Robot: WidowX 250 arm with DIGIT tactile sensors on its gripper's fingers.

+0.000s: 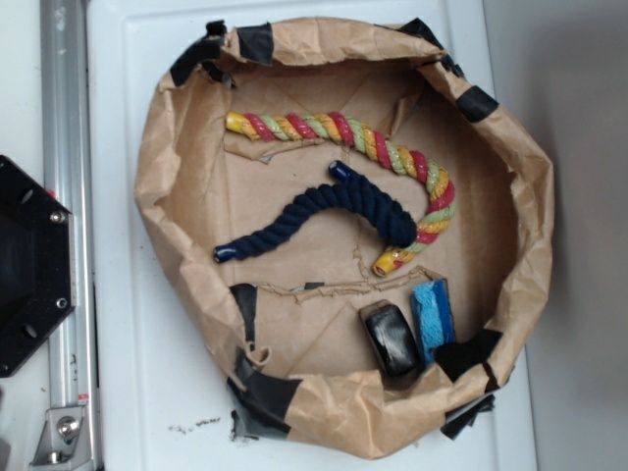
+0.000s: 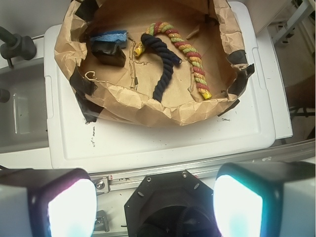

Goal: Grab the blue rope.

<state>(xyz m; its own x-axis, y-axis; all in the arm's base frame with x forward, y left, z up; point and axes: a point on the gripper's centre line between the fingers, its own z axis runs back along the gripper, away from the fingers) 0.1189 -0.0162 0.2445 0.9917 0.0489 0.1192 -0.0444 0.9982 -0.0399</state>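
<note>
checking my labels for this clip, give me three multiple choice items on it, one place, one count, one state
1. Where does the blue rope lie?
A. inside the paper-lined basin, beside the multicoloured rope
B. on the white lid outside it
C. on top of the blue sponge

2. How many ropes are in the basin?
A. one
B. two
C. three

3. What state is the end effector in?
A. shut on the blue rope
B. shut on the sponge
C. open, far from the rope

Answers:
1. A, the exterior view shows both ropes on the paper floor.
2. B, one navy and one red-yellow-green.
3. C, in the wrist view its fingers stand wide apart with nothing between them.
</note>
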